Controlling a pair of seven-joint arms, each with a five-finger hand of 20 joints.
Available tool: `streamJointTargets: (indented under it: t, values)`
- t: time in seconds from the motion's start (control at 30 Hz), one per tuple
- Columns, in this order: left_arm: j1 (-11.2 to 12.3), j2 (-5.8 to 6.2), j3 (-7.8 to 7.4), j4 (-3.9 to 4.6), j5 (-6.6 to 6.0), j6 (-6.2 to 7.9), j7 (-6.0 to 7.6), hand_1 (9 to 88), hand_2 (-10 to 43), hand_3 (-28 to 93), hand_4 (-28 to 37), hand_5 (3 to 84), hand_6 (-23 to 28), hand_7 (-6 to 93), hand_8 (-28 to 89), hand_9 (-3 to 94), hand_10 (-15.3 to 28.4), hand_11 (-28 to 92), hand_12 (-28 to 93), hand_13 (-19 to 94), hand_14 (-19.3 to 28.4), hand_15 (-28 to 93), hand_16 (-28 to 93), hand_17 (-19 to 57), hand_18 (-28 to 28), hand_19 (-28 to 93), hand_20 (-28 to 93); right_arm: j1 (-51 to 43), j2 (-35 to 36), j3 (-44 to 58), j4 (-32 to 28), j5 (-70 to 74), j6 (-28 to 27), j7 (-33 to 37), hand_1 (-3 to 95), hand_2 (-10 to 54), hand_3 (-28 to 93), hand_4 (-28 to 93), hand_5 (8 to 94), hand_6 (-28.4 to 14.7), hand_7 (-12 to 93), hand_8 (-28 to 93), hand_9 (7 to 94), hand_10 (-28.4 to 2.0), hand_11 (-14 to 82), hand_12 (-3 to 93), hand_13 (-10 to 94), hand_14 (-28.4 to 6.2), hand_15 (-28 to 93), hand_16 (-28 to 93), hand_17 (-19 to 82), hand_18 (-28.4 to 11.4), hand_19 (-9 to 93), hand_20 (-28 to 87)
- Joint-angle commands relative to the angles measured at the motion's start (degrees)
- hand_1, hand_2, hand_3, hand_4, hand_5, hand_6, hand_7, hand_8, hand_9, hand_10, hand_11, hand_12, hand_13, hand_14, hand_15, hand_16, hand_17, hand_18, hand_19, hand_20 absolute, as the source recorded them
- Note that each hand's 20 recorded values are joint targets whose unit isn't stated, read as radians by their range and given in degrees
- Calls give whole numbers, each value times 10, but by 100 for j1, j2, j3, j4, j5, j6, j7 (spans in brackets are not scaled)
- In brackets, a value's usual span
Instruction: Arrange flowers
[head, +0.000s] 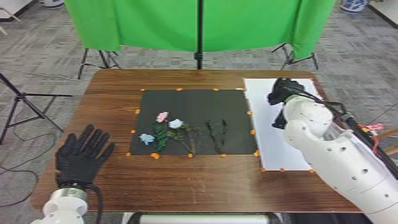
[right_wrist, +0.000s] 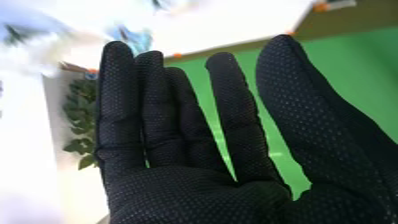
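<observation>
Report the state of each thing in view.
Left hand: open, fingers straight
Right hand: open, empty
Pink flower: lying down
White flower: lying down
Blue flower: lying down
Dark stems: lying side by side
Dark mat: spread flat
White sheet: spread flat
Green cloth: hanging
Left tripod: standing, legs spread

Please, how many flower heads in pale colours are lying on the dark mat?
3: the pink flower head is farthest, the white one slightly nearer and to its right, the blue one nearest, at left. More may be hidden.
</observation>
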Motion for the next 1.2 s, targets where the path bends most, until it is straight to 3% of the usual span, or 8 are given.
streamJointTargets:
  t: [0.03, 0.23, 0.33, 0.4, 0.47, 0.63, 0.9, 1.2]
  values:
    - [150, -44, 11, -34, 53, 67, -2, 277, 151, 745, -283, 422, 56, 188, -122, 360, 140, 242, 95, 272, 130, 363, -62, -43, 122, 297, 131, 19, -37, -49, 167, -72, -301, 18, 448, -52, 784, -258, 509, -66, 201, -102, 422, -198, 126, 161, 341, -182, 399, 99, 260, -207, 646, 144]
    - [168, -67, -3, -38, 34, 14, 21, 278, 152, 744, -283, 421, 56, 189, -123, 360, 140, 243, 94, 265, 128, 362, -63, -43, 121, 297, 130, 17, -93, -141, 425, -64, -190, 117, 503, -50, 788, -271, 550, -51, 215, -112, 428, -196, 124, 148, 363, -176, 385, 93, 287, -207, 631, 131]
    - [210, -92, 2, -52, 6, 28, 20, 277, 152, 744, -283, 422, 56, 188, -123, 360, 140, 244, 94, 265, 128, 364, -63, -43, 120, 297, 130, -53, -117, -162, 581, -75, -77, 138, 558, -63, 766, -279, 581, -34, 230, -42, 473, -200, 147, 166, 427, -153, 414, 108, 350, -169, 614, 127]
    - [202, -103, 9, -44, 10, 31, 3, 277, 152, 744, -283, 423, 57, 188, -123, 361, 140, 245, 94, 266, 128, 365, -63, -43, 120, 297, 130, -130, -130, -126, 637, -8, 13, 102, 591, -75, 744, -281, 611, -17, 233, -3, 502, -190, 161, 179, 459, -131, 415, 150, 378, -137, 667, 144]
    - [207, -103, 14, -42, -4, 26, 6, 278, 153, 744, -283, 423, 57, 189, -123, 360, 140, 245, 94, 266, 128, 366, -63, -43, 120, 297, 130, -197, -97, -176, 674, -122, 216, 20, 616, -90, 729, -282, 630, -11, 237, 7, 530, -179, 209, 202, 487, -94, 399, 233, 375, -97, 805, 19]
    - [186, -113, 26, -31, -53, 71, -9, 277, 155, 743, -283, 423, 57, 190, -123, 360, 140, 246, 93, 269, 129, 368, -64, -44, 121, 297, 130, -259, -29, -283, 659, -216, 762, -137, 659, -90, 687, -279, 678, -32, 246, 54, 649, -140, 158, 438, 563, -69, 414, 346, 405, -36, 923, -105]
    - [185, -121, 34, -18, -60, 36, -11, 276, 156, 742, -283, 424, 59, 189, -124, 362, 141, 247, 93, 272, 130, 370, -65, -44, 121, 298, 130, -269, 103, -438, 579, -375, 1629, -286, 667, -95, 670, -275, 725, -25, 279, 96, 710, -127, 177, 483, 629, -58, 411, 406, 471, -27, 900, -61]
    - [240, -121, 9, -33, -75, 29, 34, 276, 156, 743, -283, 424, 59, 187, -122, 361, 142, 247, 93, 273, 130, 370, -66, -44, 121, 300, 130, -115, 304, -345, -171, -351, 2153, -444, 662, -95, 675, -267, 736, -25, 292, 113, 724, -126, 185, 490, 646, -57, 413, 418, 491, -32, 878, -28]
